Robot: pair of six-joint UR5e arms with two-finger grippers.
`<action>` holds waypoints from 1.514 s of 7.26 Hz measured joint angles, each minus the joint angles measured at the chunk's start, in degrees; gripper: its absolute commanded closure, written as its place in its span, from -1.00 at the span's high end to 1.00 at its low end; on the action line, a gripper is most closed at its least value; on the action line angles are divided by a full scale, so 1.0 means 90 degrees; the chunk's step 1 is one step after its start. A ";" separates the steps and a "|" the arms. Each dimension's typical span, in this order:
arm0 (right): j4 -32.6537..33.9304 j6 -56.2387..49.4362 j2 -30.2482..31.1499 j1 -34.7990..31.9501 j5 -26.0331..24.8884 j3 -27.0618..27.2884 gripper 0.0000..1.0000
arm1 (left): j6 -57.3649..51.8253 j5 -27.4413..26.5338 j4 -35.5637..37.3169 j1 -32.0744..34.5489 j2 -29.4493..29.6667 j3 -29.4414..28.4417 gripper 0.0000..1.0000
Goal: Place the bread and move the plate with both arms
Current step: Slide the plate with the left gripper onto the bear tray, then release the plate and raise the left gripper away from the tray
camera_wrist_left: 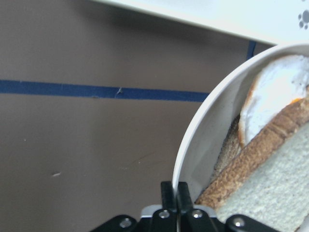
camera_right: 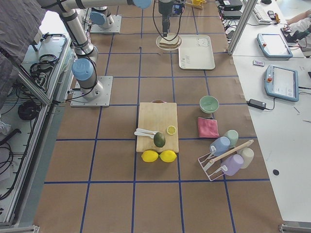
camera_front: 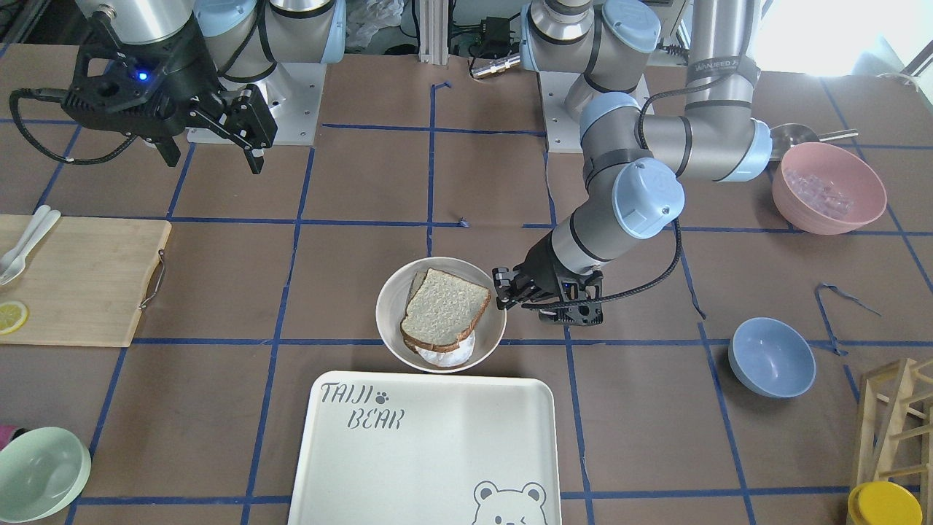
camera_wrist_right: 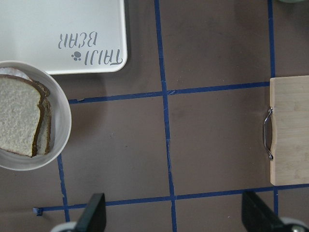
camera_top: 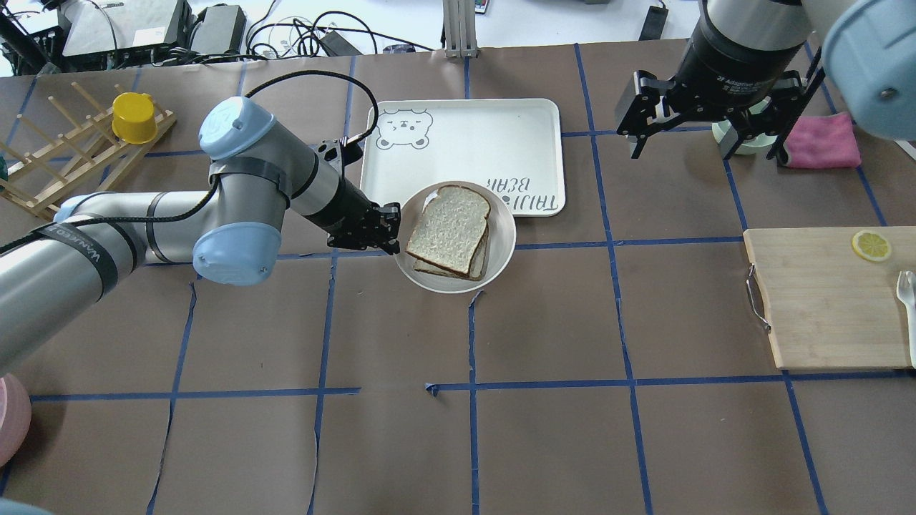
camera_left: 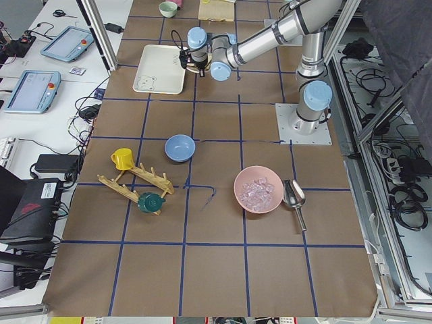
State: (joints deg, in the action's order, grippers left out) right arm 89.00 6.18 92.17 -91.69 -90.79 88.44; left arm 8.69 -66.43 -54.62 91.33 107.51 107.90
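The bread (camera_top: 451,225), a thick pale slice with a dark crust, lies on top of another slice and something white in the cream plate (camera_top: 504,243), just in front of the bear tray. My left gripper (camera_top: 390,229) is low at the plate's left rim and shut on it. The left wrist view shows the fingertips (camera_wrist_left: 168,193) pinching the rim (camera_wrist_left: 203,130), with the bread (camera_wrist_left: 270,193) beside them. My right gripper (camera_top: 708,136) hangs high over the far right of the table, open and empty. Its camera sees the plate (camera_wrist_right: 63,125) and bread (camera_wrist_right: 17,121) at the left edge.
The white bear tray (camera_top: 465,143) lies beyond the plate, which is held up in the air. A wooden cutting board (camera_top: 823,300) with a lemon slice (camera_top: 871,245) lies right. A pink cloth (camera_top: 823,143) is far right. A wooden rack with a yellow cup (camera_top: 134,118) is far left. A blue bowl (camera_front: 771,357) and a pink bowl (camera_front: 827,186) stand on the left arm's side.
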 measured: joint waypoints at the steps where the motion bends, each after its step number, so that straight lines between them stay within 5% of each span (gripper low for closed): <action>1: 0.0008 -0.0016 -0.0003 -0.0001 -0.0014 0.0002 1.00 | 0.0003 0.0024 -0.0146 -0.0046 0.0296 -0.0492 -1.00; 5: 0.0028 -0.0063 -0.0007 -0.0006 -0.0039 0.0011 1.00 | 0.0054 0.0002 -0.0592 -0.0079 0.1858 -0.2607 -1.00; 8: 0.0058 -0.0075 -0.0007 -0.0005 -0.0036 0.0008 1.00 | 0.0059 -0.0027 -0.0687 -0.0079 0.2544 -0.3191 -1.00; 9: 0.0061 -0.0064 -0.0010 -0.0006 -0.0010 0.0014 1.00 | 0.0059 -0.0025 -0.0691 -0.0075 0.2618 -0.3169 0.98; 11: 0.0062 -0.0034 -0.0010 -0.0011 0.0014 0.0013 1.00 | 0.0070 -0.0040 -0.0711 -0.0076 0.2606 -0.3152 1.00</action>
State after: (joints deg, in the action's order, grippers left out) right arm 89.56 5.87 92.08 -91.78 -90.66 88.55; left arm 9.33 -66.79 -61.02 90.65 130.96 79.53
